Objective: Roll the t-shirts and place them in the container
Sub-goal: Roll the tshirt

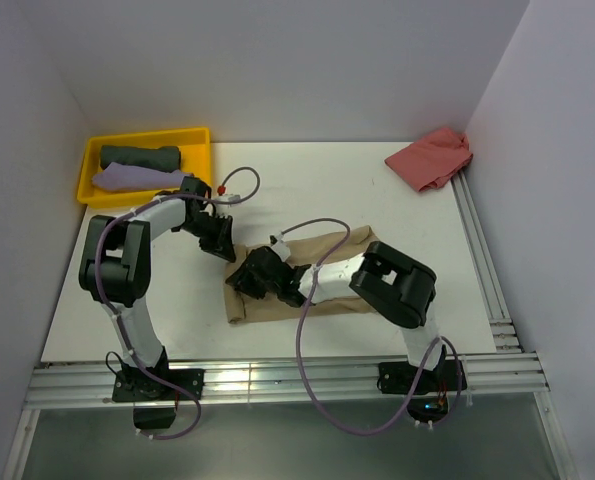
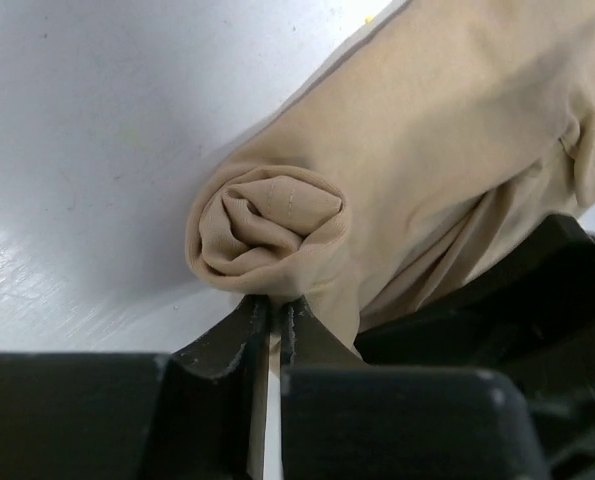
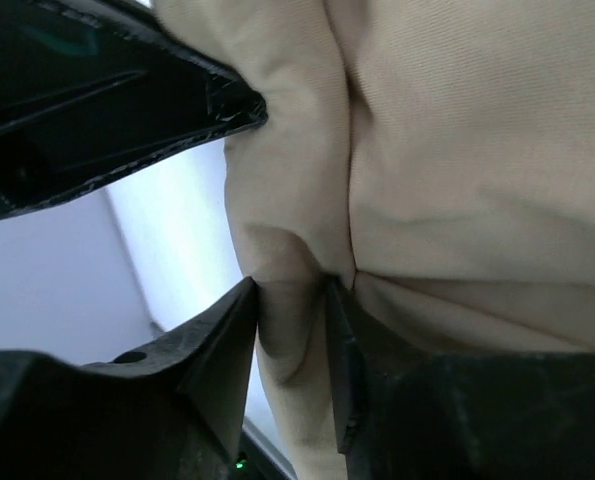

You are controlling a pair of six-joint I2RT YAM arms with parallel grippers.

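The tan-beige t-shirt point(image 1: 345, 243) lies mid-table, partly rolled from its left end. In the left wrist view the rolled end point(image 2: 267, 225) shows as a tight spiral. My left gripper point(image 1: 221, 243) point(image 2: 275, 303) sits at the roll's far end, its jaws nearly together, pinching the roll's lower edge. My right gripper point(image 1: 250, 278) point(image 3: 292, 290) is at the near part of the roll, partly open around a thick fold of the tan cloth point(image 3: 437, 150). A salmon-pink shirt point(image 1: 430, 158) lies at the far right. No white tag shows.
A yellow tray point(image 1: 193, 134) at the far left holds a rolled dark green shirt point(image 1: 140, 157) and a lavender shirt point(image 1: 132, 178). Metal rails point(image 1: 482, 260) run along the table's right and near edges. White walls close in the table.
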